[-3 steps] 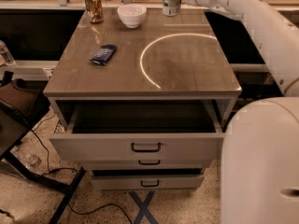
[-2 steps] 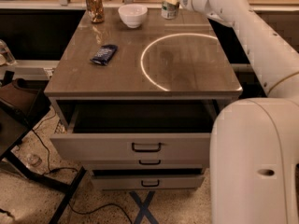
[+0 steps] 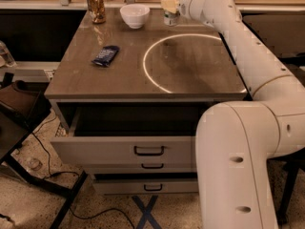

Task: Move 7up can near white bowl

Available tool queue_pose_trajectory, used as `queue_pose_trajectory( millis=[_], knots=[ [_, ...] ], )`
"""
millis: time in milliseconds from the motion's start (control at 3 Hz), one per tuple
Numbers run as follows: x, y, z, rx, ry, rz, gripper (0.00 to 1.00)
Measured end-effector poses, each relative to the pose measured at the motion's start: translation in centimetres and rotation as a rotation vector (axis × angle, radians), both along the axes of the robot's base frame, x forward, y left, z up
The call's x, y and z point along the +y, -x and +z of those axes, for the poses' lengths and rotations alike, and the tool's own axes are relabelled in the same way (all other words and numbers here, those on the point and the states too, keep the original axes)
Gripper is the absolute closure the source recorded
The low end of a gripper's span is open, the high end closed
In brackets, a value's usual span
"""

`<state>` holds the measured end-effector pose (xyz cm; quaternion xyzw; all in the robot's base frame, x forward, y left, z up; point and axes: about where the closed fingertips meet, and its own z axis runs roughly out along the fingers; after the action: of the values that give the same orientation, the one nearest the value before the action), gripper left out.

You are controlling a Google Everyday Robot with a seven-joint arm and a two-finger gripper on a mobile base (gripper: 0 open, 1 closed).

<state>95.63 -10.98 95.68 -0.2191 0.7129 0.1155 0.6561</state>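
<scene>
The 7up can [image 3: 172, 9], white and pale green with a silver top, stands upright at the back of the table [image 3: 190, 75], right of centre. My gripper [image 3: 168, 6] reaches in from the right and is closed around the can's upper part, a yellowish finger pad [image 3: 167, 5] lying across its left side. The white bowl [image 3: 135, 15] sits on the table a short way to the can's left, with a small gap between them.
A shiny gold-brown container [image 3: 96, 6] stands at the back left corner. A dark blue packet [image 3: 106, 55] lies left of centre. A bright ring of light [image 3: 148, 70] marks the tabletop. The top drawer [image 3: 128, 149] below is pulled open. My white arm [image 3: 248, 56] spans the right side.
My arm has swung left across the table's right side. The can has shifted slightly left and toward the bowl with the gripper.
</scene>
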Motion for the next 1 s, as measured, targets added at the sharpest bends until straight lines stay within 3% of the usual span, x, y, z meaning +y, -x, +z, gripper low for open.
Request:
queue_pose_trajectory(
  millis=[333, 667, 1000],
  knots=[
    [0.03, -0.93, -2.05, 0.022, 0.052, -0.017, 1.0],
    [0.14, -1.08, -2.44, 0.027, 0.059, -0.019, 0.86],
    [0.51, -1.17, -2.7, 0.03, 0.059, -0.014, 0.56]
  ],
)
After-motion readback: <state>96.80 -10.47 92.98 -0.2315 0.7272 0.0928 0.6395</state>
